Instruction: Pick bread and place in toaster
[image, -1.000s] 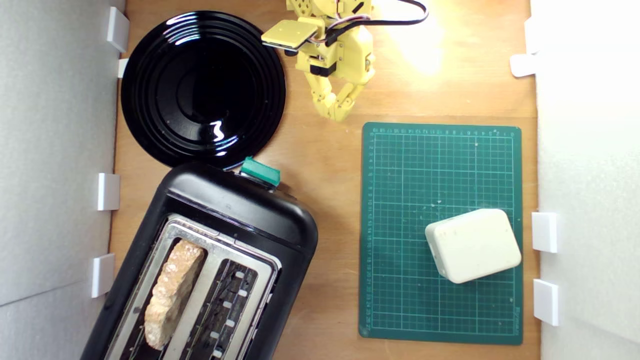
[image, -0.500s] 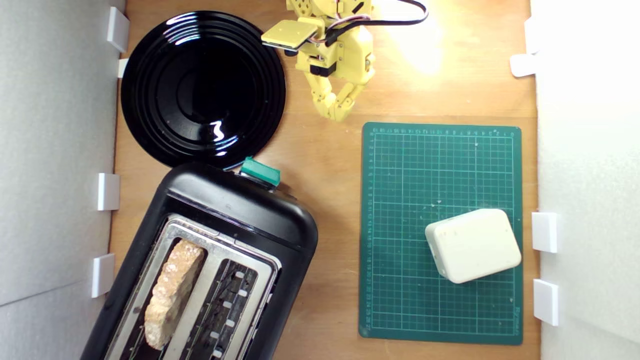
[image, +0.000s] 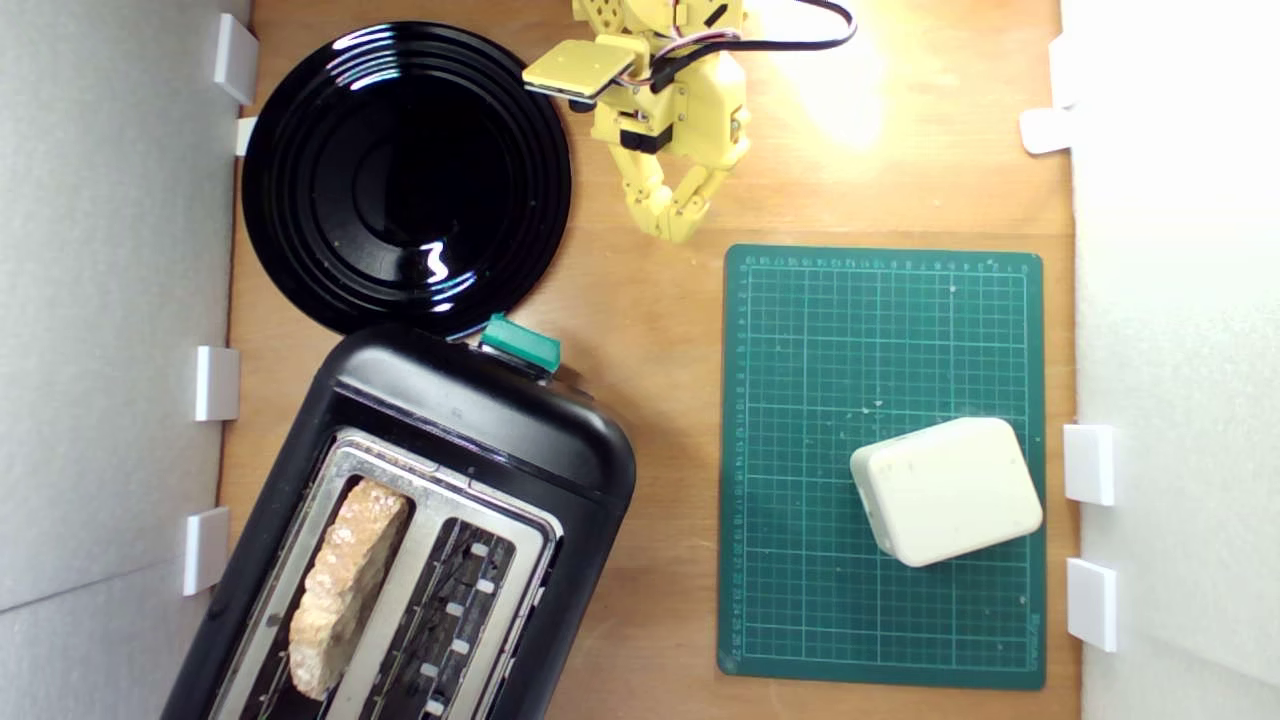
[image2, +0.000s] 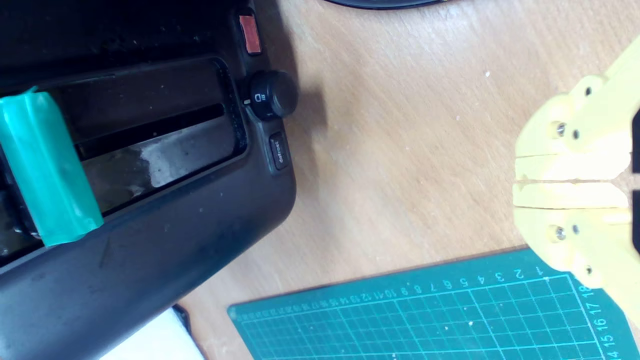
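Looks done from my end: the bread (image: 345, 585) sits edge-on in the toaster (image: 480, 420) slot at the exterior view's left, so I've got the gripper (image: 676, 232) pinched together, empty, parked well clear near the plate (image: 300, 120).

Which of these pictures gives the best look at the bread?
The exterior view: the bread stands edge-on in the toaster's slot nearer that view's left. The wrist view shows only the toaster's lever end, no bread.
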